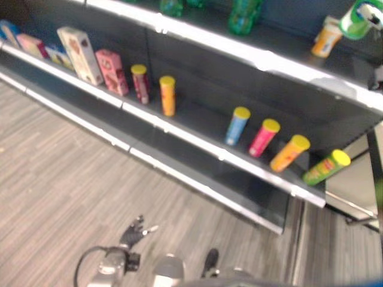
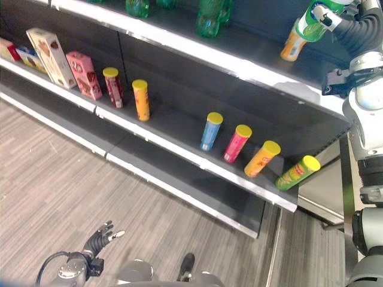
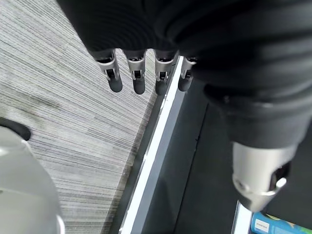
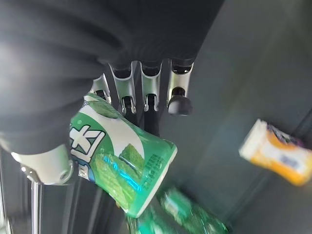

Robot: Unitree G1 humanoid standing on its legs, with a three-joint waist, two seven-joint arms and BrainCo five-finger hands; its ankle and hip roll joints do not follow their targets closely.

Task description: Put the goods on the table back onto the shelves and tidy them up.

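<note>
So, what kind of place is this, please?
Probably a shop aisle or a mock store: long dark shelves hold snack tubes, boxes and green bottles, above a grey plank floor.

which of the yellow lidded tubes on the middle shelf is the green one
The green tube is the last in the row at the shelf's right end, beside the orange tube. The others in that group are pink and blue.

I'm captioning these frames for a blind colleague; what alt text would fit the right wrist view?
The right hand holds a green and white cup-shaped container, fingers and thumb curled round it, in front of a dark shelf. An orange and white container stands further back on the shelf, and green bottles show past the held one.
</note>
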